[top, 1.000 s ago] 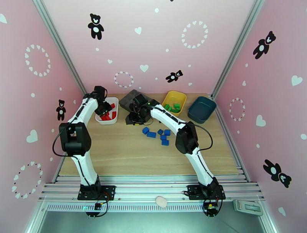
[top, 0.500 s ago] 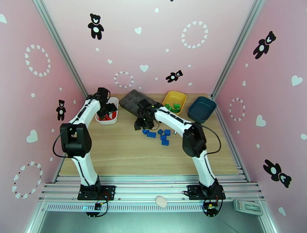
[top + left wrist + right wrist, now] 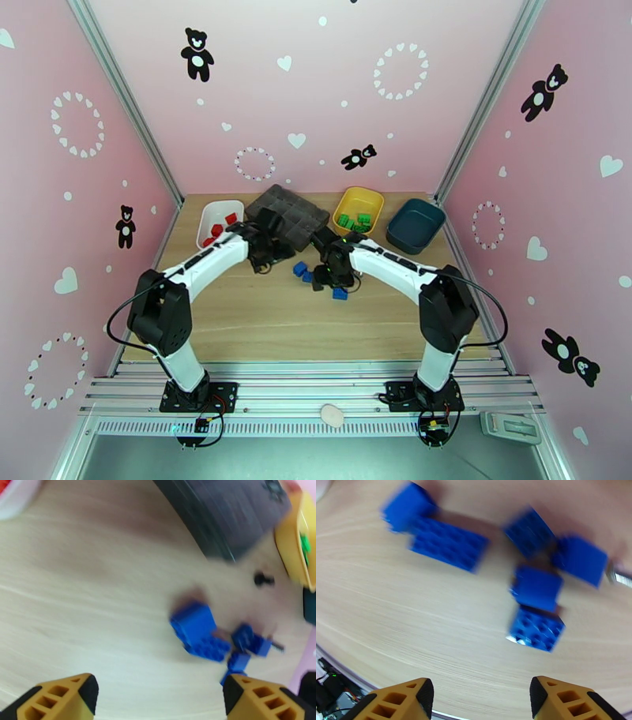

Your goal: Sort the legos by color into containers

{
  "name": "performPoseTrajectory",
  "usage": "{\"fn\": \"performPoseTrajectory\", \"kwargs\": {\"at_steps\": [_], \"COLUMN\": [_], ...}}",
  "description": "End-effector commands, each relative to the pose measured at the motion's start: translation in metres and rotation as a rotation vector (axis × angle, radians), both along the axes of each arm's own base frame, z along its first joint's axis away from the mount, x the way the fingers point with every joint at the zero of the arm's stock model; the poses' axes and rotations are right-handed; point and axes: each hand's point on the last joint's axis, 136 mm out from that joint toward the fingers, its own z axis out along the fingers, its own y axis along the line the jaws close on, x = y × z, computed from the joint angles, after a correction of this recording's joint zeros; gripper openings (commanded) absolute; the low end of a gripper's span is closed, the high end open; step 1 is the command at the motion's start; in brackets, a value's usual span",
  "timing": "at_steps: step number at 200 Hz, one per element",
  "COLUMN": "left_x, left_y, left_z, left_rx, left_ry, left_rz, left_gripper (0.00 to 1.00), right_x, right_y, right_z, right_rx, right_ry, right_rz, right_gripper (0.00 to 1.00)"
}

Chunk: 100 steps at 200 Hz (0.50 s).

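Mid-table on the light wooden tabletop [image 3: 261, 316]: six blue studded plastic bricks [image 3: 535, 586], one loose cluster.
Both released, nothing held: left gripper [image 3: 158, 697] and right gripper [image 3: 480, 701] hover just beside the cluster. Three bins at the back: white plastic bin [image 3: 212, 213] with about five red bricks [image 3: 231, 219], yellow bin [image 3: 348, 202] with green bricks [image 3: 363, 221] too small to count, dark teal bin [image 3: 415, 227]. One dark grey compartment tray [image 3: 288, 211]. Pink walls [image 3: 316, 95], black bears, white hearts.
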Motion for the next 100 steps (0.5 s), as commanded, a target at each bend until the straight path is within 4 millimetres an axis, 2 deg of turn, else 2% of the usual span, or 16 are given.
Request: {"fn": "performPoseTrajectory", "kwargs": {"at_steps": [1,30,100], "left_x": [-0.003,-0.007,-0.006], "left_y": [-0.019,-0.030,-0.016], "left_z": [-0.009,-0.015,-0.009], "left_rx": [-0.046,-0.053,-0.033], "left_ry": [0.015,0.032,0.026], "left_rz": [0.022,0.015,0.037], "left_gripper": [0.89,0.89,0.89], "right_x": [-0.006,-0.015,-0.003], "right_y": [-0.013,-0.023,-0.024], "right_z": [-0.003,-0.024,-0.048], "right_rx": [-0.011,-0.029,-0.028], "right_ry": [-0.018,0.018,0.072], "right_rz": [-0.039,-0.071,-0.121], "right_gripper": [0.71,0.71,0.71]}}
